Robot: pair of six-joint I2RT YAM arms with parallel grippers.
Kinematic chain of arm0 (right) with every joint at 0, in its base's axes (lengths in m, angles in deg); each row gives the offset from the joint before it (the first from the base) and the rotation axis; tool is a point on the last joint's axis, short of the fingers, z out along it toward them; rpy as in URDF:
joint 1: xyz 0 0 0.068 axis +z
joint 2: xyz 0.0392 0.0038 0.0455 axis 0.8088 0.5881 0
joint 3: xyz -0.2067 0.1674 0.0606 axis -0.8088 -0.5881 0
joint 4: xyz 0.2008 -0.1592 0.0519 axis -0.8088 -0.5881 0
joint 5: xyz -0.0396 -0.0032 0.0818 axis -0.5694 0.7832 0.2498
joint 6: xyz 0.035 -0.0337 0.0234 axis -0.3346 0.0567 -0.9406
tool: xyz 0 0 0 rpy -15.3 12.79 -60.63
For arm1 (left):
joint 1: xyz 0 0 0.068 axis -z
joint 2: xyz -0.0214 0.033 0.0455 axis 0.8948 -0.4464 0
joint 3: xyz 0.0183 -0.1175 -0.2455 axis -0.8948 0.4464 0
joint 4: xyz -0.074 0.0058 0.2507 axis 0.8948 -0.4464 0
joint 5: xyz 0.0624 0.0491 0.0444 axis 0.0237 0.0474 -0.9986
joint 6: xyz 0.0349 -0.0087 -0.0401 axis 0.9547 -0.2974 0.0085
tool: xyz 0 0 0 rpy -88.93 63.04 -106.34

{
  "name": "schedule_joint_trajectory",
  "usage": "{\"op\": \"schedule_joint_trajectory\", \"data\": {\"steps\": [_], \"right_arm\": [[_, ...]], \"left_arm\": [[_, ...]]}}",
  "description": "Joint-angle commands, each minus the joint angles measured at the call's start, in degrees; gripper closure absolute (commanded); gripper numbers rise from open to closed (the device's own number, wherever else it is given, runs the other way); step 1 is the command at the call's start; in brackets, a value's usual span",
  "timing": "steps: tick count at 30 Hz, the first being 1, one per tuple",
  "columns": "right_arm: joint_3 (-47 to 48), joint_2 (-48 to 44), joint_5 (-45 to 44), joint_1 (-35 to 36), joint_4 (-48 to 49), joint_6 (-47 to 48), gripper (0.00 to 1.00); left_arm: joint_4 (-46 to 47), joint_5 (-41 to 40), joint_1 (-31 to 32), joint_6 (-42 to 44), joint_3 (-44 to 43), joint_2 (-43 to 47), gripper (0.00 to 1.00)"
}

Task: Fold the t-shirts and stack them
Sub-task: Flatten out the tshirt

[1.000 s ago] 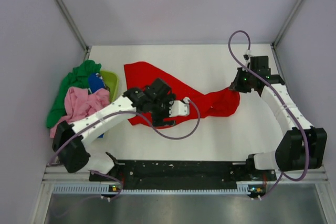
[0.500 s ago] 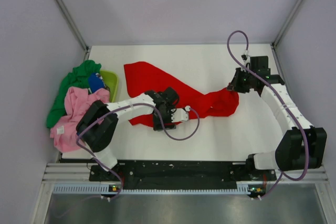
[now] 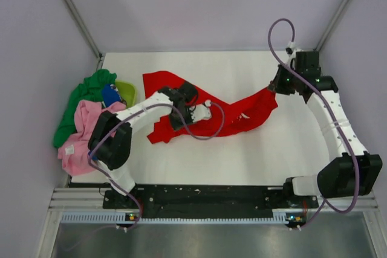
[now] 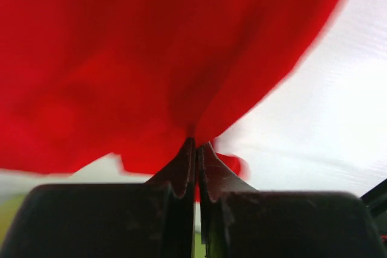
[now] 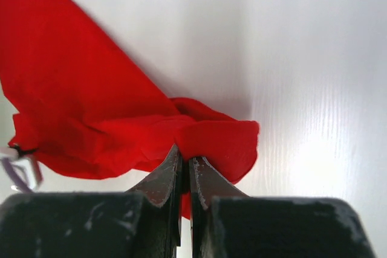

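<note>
A bright red t-shirt (image 3: 248,113) stretches across the middle of the white table, held at both ends. My left gripper (image 3: 179,116) is shut on its left part; in the left wrist view the jaws (image 4: 196,144) pinch a fold of the red cloth (image 4: 121,58), which hangs blurred above the fingertips. At the back right, my right gripper (image 3: 277,86) is shut on the shirt's right end. The right wrist view shows the tips (image 5: 184,152) clamped on a bunched red edge (image 5: 211,140). The green (image 3: 84,98), pink (image 3: 91,122) and blue (image 3: 110,95) t-shirts lie heaped at the left edge.
A lime-green basket (image 3: 128,90) sits under the heap at the table's left side. Grey walls and metal frame rails close in the back and both sides. Bare white table (image 3: 242,161) lies in front of the red shirt. A purple cable loops off each wrist.
My left gripper went from open to shut on the red shirt and shifted toward the back left. The right gripper moved back and right, pulling the shirt straighter.
</note>
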Motion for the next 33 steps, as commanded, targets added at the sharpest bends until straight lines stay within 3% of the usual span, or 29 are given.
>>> {"op": "schedule_joint_trajectory", "data": {"steps": [1,5,14,20,25,28,33], "right_arm": [[11.7,-5.2,-3.7,-0.1,-3.6,3.3,1.0],[19.9,-9.5,-4.0,-0.1,-8.1,6.1,1.0],[31.3,-23.4,-1.9,-0.1,-10.9,9.1,1.0],[33.2,-25.2,-0.2,-0.1,-11.1,7.1,1.0],[33.0,-17.8,-3.7,-0.1,-10.6,5.8,1.0],[35.0,-9.8,-4.9,-0.1,-8.5,5.0,1.0],[50.3,8.9,-2.7,-1.3,-6.5,2.4,1.0]], "left_arm": [[-12.9,2.5,-6.1,-3.8,-18.0,9.5,1.0],[-20.1,1.4,-9.7,-4.5,-30.9,15.2,1.0],[-19.3,-9.7,-9.7,-5.8,-44.4,31.2,1.0],[-16.9,-12.7,-9.6,-3.6,-44.6,35.3,1.0],[-10.5,-15.9,-9.6,-1.5,-40.5,32.3,1.0],[-4.8,-18.6,-12.4,0.0,-40.7,25.5,1.0],[-2.0,-21.9,-18.4,-0.5,-56.6,7.2,1.0]]}}
